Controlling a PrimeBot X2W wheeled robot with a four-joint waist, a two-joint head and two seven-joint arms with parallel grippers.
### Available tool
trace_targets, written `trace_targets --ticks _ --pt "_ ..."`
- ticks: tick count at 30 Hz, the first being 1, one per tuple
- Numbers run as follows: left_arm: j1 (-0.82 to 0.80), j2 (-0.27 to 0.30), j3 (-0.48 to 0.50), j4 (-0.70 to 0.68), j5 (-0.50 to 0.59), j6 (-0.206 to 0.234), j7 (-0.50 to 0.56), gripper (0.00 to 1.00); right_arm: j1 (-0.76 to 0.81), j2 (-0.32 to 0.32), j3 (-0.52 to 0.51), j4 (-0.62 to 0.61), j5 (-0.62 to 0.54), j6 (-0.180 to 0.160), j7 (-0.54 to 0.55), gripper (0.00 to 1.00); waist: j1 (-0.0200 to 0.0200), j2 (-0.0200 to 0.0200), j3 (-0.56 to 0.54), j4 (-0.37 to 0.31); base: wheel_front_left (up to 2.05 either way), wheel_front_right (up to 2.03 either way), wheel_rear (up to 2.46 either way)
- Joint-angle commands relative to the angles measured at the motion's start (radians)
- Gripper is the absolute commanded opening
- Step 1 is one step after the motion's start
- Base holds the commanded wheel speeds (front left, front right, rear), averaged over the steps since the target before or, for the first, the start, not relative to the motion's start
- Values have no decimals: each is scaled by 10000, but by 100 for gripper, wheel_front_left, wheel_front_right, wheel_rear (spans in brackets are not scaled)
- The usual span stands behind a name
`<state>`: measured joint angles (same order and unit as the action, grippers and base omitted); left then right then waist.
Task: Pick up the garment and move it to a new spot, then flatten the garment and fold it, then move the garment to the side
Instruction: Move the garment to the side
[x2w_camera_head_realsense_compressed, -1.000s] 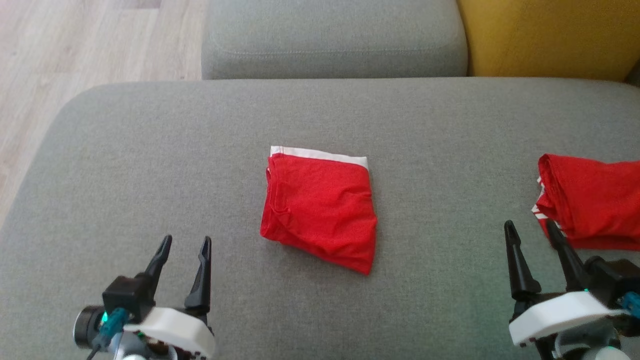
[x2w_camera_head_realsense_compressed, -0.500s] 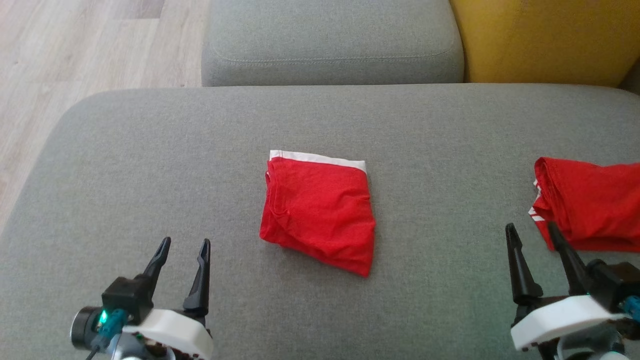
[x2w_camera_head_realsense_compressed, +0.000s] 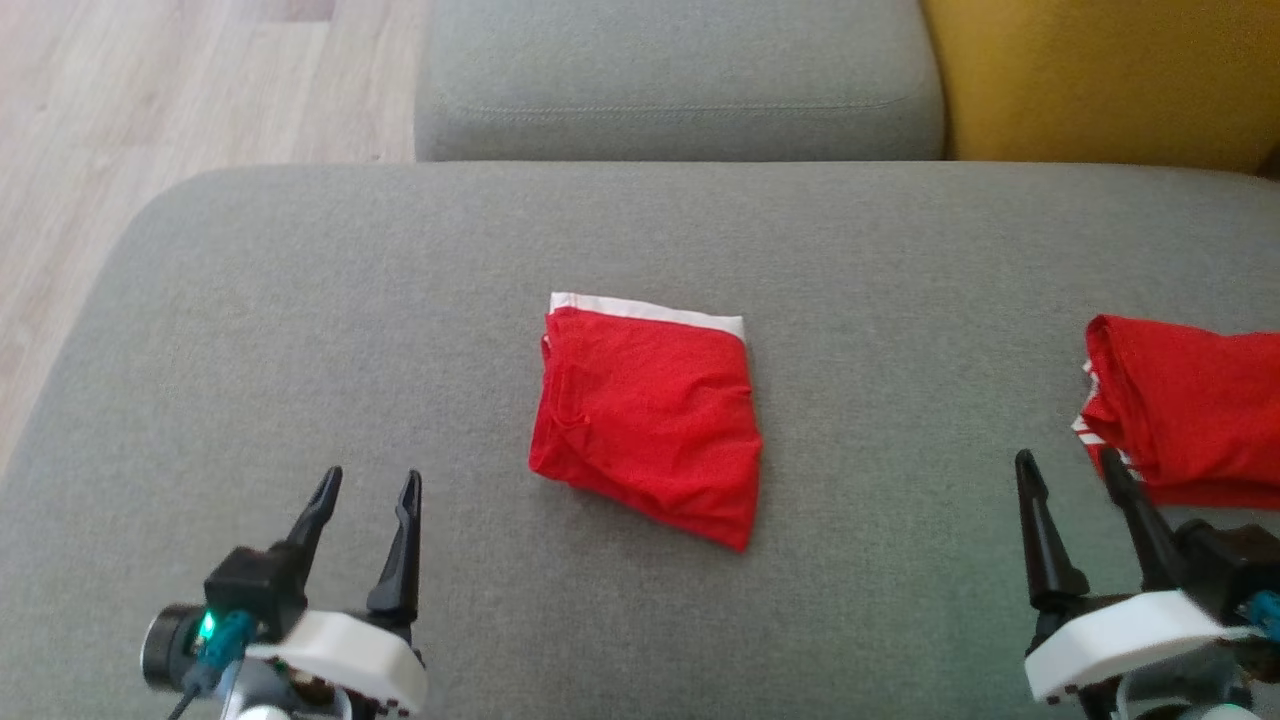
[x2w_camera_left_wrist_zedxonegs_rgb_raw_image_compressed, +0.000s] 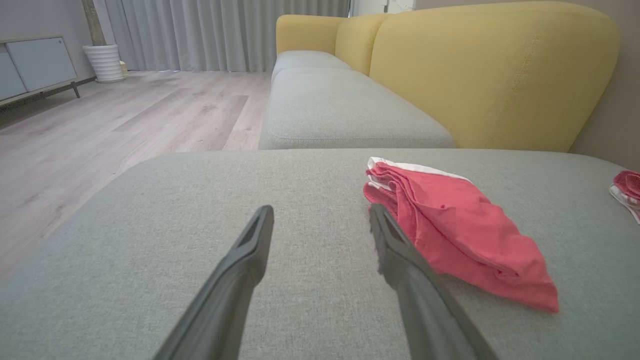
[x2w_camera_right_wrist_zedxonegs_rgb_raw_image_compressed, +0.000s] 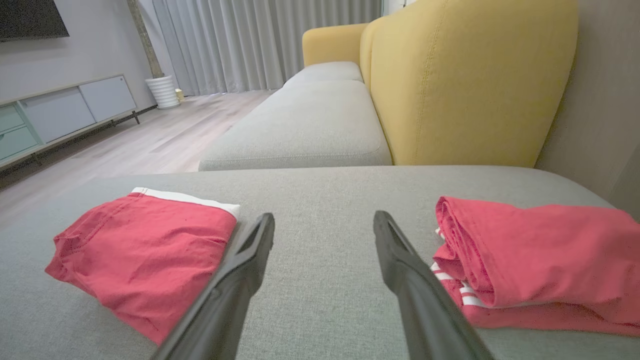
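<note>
at seven o'clock in the head view our left gripper (x2w_camera_head_realsense_compressed: 372, 475) is hanging released, its two dark fingers standing apart over the grey woven seat cushion (x2w_camera_head_realsense_compressed: 300, 300) and gripping nothing. the folded red cloth garment with the white waistband (x2w_camera_head_realsense_compressed: 650, 420) is lying at the centre of the cushion, toward one o'clock from that gripper and apart from it. in the left wrist view the garment (x2w_camera_left_wrist_zedxonegs_rgb_raw_image_compressed: 465, 235) is sitting just beside the right-hand finger, not between the two. at five o'clock our right gripper (x2w_camera_head_realsense_compressed: 1063, 455) is waiting released and empty too. the second folded red garment with white stripes (x2w_camera_head_realsense_compressed: 1190, 410) is resting at three o'clock, near that gripper's outer finger; whether they are touching we cannot tell.

we are judging that flattening and folding are already done, since the centre piece is lying as a compact packet, so the step in hand is moving it to the side. the next move is calling for one gripper reaching in low, closing on a thick edge so all layers are lifting together, then carrying it toward three o'clock without letting it unfold.

we are counting two grippers, two red garments and one cushion under them.
</note>
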<state>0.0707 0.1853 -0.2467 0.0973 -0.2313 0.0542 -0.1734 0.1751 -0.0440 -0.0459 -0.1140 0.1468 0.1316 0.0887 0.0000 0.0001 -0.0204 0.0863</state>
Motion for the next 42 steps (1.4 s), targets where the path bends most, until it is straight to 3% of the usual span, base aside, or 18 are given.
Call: trace_targets --ticks 1,8,21,27,29,30,36,42 --pt "-759 152 355 -371 -87 68 -77 100 -469 -63 199 -185 -8 -9 -14 100 0 -1 90 113 0 0 0" --pt "-1358 12 301 -397 -169 23 -268 100 -1508 -62 535 1231 184 -9 -249 100 0 -1 739 719 0 0 0" --pt "-2779 -543 -112 33 -90 -286 -784 100 -4436 -62 1866 6219 947 -9 -698 100 0 -1 1940 2353 0 0 0" --pt "-2917 -713 -97 229 -72 -319 -865 100 -5015 -62 2313 7805 1444 -9 -591 100 0 -1 2003 2635 0 0 0" --pt "-2911 -730 -60 262 -58 -323 -873 100 -5129 -62 2550 8116 1677 -9 -490 27 0 -1 1989 2625 0 0 0" --pt "-2907 -734 -35 269 -48 -321 -876 100 -5180 -62 2666 8260 1706 -9 -425 0 0 -1 1974 2587 0 0 0" --pt "-2901 -743 56 160 45 -364 -880 100 -5361 -62 3227 8392 1928 -9 -579 0 0 -1 1913 2265 0 0 0" --pt "-2727 -689 185 -36 139 -380 -882 100 -5471 -62 3425 7990 1253 -9 -868 0 0 -1 1830 1277 0 0 0"
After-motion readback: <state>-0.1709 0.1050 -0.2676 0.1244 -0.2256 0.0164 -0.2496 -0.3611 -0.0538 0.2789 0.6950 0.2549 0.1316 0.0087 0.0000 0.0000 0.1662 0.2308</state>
